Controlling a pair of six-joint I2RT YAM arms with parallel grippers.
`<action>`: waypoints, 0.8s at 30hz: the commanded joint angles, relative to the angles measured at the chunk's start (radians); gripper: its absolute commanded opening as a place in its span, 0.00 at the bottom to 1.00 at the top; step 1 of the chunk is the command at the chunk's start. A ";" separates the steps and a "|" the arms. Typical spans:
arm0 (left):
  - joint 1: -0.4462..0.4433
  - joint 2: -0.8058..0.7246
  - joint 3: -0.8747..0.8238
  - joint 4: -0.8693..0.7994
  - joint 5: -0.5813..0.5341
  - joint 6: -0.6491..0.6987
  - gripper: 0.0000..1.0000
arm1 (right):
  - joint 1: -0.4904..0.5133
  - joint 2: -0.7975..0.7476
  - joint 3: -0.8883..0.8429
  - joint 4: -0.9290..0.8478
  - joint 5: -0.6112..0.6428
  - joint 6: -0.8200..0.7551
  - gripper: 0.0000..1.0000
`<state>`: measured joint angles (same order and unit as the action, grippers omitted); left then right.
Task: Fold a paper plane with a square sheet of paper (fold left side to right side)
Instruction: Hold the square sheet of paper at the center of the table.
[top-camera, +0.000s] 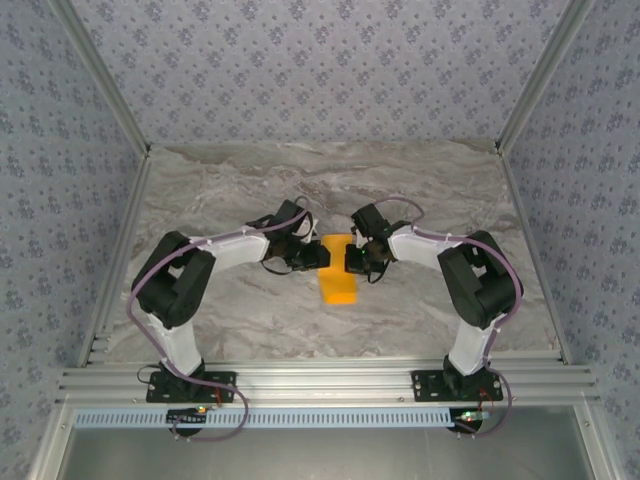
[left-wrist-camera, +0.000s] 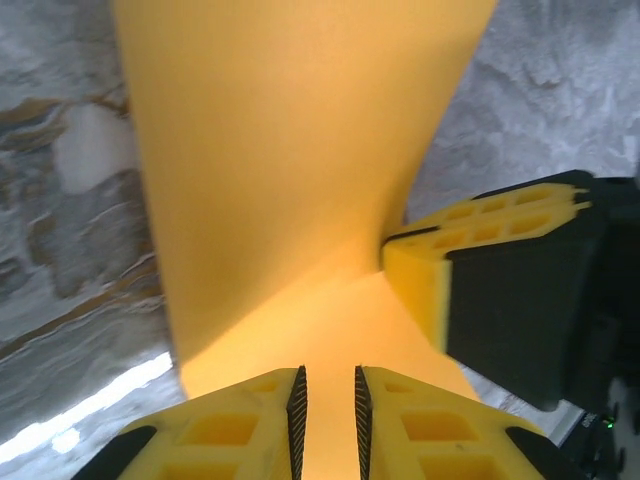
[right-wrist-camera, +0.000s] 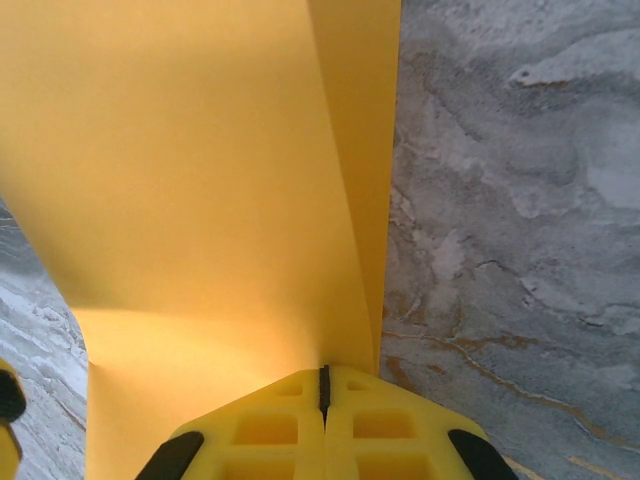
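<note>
Left tool and right tool face each other over the square sheet of paper, which lies mid-worktop between the arms.

From the left wrist, the left tool has its fingers a narrow slit apart over the paper. The right tool meets the paper's edge.

From the right wrist, the right tool is pressed together, pinching the raised paper.

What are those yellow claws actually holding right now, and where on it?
The right gripper is shut on the square sheet of paper, pinching its raised edge. The left gripper has its jaws slightly apart over the sheet, with no clear pinch there.
</note>
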<state>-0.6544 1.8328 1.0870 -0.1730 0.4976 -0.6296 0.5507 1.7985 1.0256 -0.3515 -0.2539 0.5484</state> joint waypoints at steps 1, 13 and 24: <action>-0.018 0.050 -0.002 0.081 0.036 -0.038 0.21 | 0.003 0.048 -0.019 -0.097 0.054 -0.016 0.07; -0.048 0.111 -0.017 0.022 -0.032 -0.029 0.20 | -0.007 -0.012 -0.053 0.022 -0.041 -0.013 0.07; -0.060 0.125 -0.041 0.014 -0.057 -0.039 0.19 | -0.080 -0.060 0.056 0.128 -0.212 -0.061 0.07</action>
<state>-0.6945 1.9312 1.0779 -0.0952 0.4847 -0.6674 0.4709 1.7279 1.0294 -0.2611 -0.3996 0.5098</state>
